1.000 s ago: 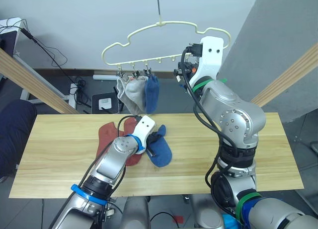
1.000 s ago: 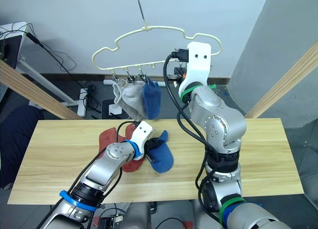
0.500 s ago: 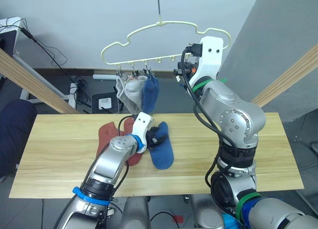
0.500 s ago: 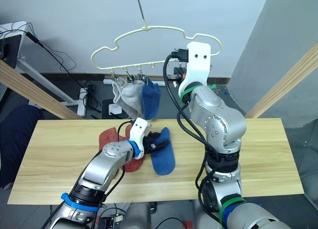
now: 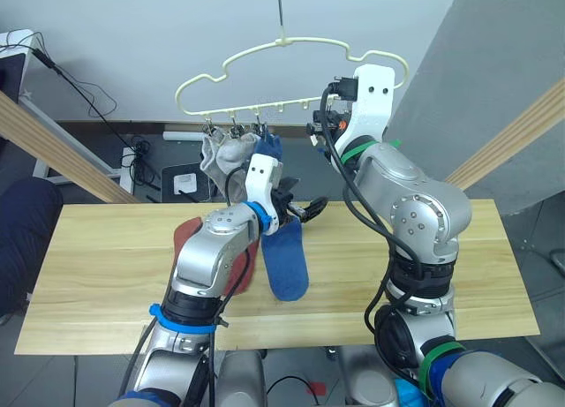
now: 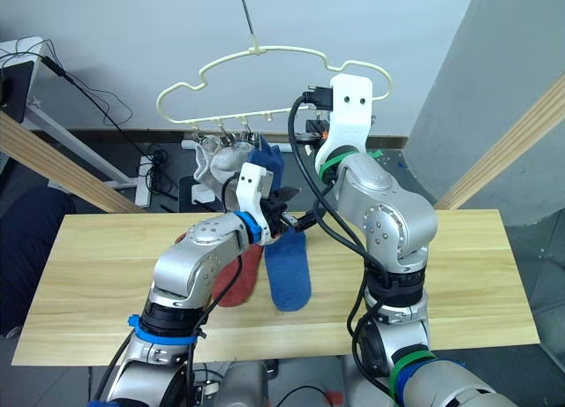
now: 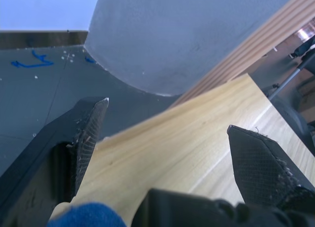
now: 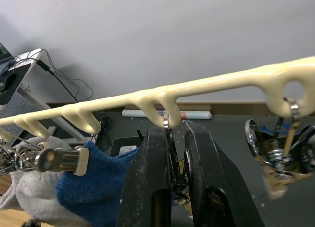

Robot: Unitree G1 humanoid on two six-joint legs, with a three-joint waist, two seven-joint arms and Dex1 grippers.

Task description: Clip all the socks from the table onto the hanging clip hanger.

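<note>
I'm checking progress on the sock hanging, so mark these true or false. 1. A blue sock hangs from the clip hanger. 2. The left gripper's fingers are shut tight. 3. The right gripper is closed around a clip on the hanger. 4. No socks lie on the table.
1. True: a hung blue sock dangles from the clip hanger, beside the grey socks.
2. False: the left gripper has its fingers spread wide apart.
3. True: the right gripper is closed around a clip.
4. False: a loose blue sock and a rust-red sock lie on the table.
</note>
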